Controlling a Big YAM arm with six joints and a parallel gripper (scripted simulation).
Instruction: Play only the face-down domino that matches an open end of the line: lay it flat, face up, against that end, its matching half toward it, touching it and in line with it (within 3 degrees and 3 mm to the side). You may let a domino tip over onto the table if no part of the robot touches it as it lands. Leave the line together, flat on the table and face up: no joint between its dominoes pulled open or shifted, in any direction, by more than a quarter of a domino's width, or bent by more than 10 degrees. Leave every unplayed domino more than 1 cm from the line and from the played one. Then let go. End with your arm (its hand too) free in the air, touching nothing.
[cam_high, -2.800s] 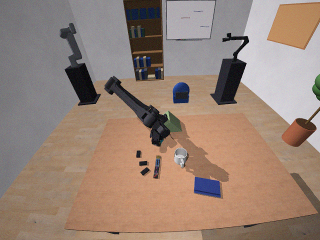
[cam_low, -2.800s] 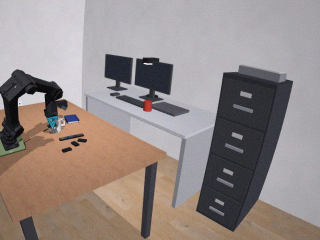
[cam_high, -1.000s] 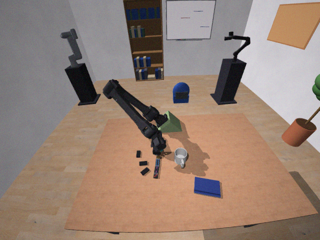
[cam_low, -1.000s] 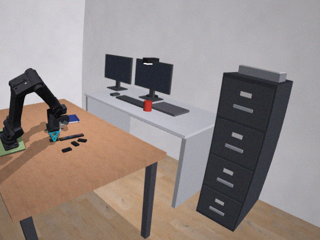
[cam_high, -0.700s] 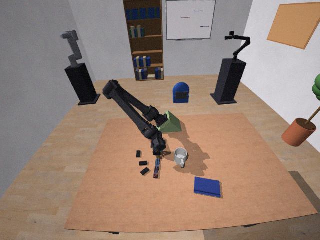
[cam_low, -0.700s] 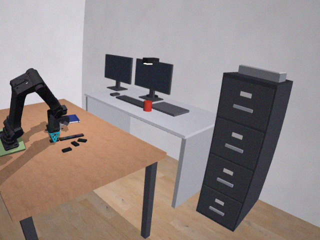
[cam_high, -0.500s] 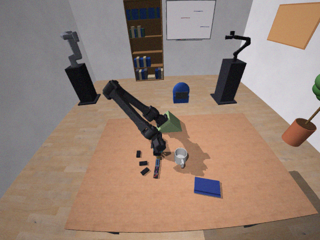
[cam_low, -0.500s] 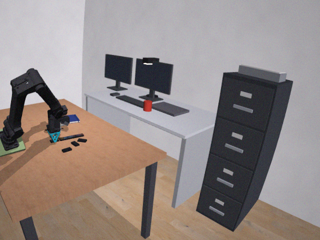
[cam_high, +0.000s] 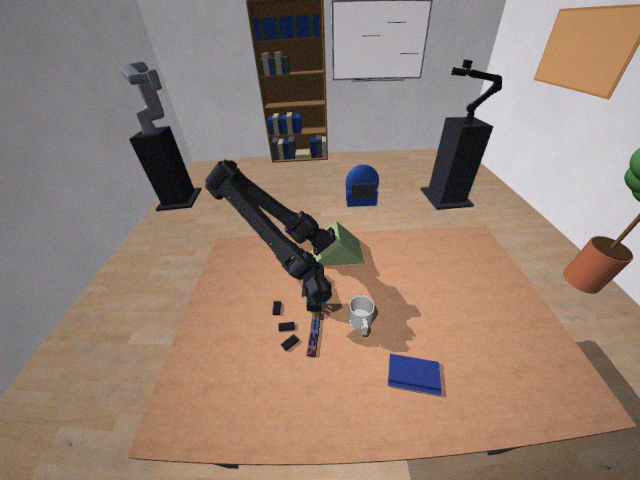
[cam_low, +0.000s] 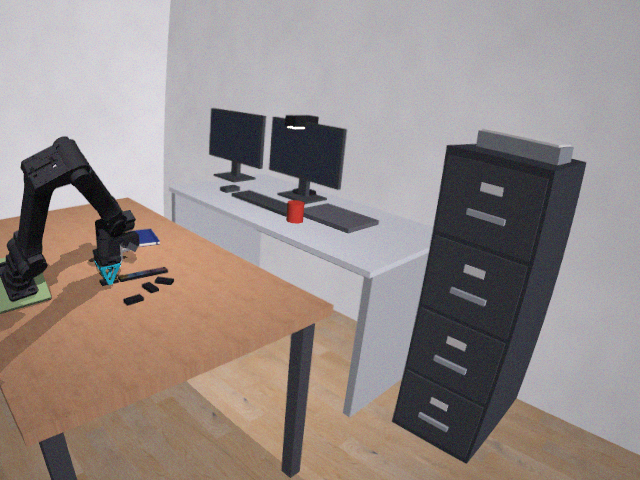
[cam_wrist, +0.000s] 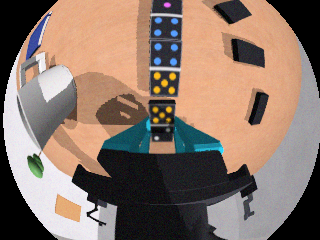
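The line of face-up dominoes lies on the table, running away from my gripper in the wrist view. Its near end shows yellow pips. My gripper is shut on a domino held face up, orange-yellow pips toward the line's near end, low over the table and close to that end. Three face-down black dominoes lie apart beside the line; they also show in the exterior view.
A white mug stands just left of the gripper. A blue book lies further front left. The arm's green base is behind.
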